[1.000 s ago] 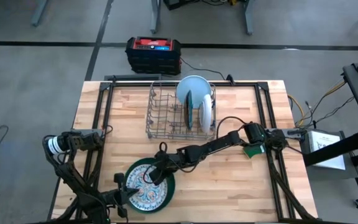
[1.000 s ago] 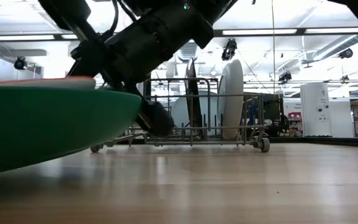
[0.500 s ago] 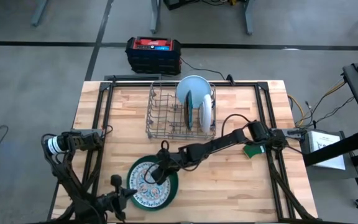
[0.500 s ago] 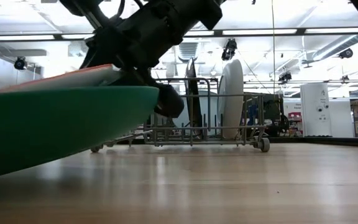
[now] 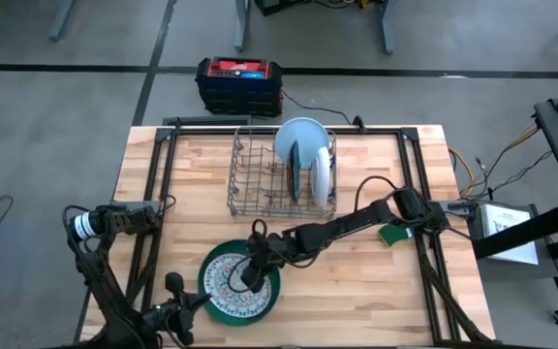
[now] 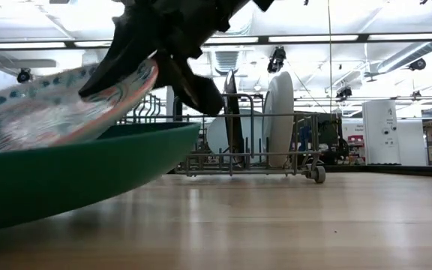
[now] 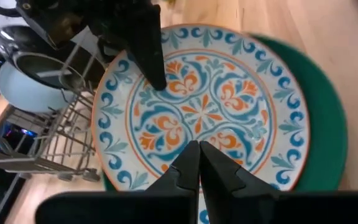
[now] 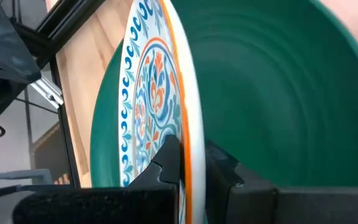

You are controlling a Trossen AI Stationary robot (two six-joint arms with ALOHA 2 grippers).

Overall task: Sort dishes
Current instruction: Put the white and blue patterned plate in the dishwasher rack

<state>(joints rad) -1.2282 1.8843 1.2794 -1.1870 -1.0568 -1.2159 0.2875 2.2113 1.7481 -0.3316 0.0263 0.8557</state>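
Already 3 plates (image 5: 305,160) stand in the rack (image 5: 260,184), while the right gripper (image 5: 253,272), pinched on the patterned plate (image 5: 233,282), tilts it off the green plate (image 5: 264,302) on the counter (image 5: 356,291), left gripper (image 5: 175,312) shut nearby.

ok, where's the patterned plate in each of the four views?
High: patterned plate near the table's front edge, on the dark green plate, right gripper on it.
Low: upper left, tilted above the green plate.
Left wrist: centre, face-on.
Right wrist: edge-on, rim between the fingers.
Shared landmark: wire rack, in high, low and left wrist; not in right wrist.
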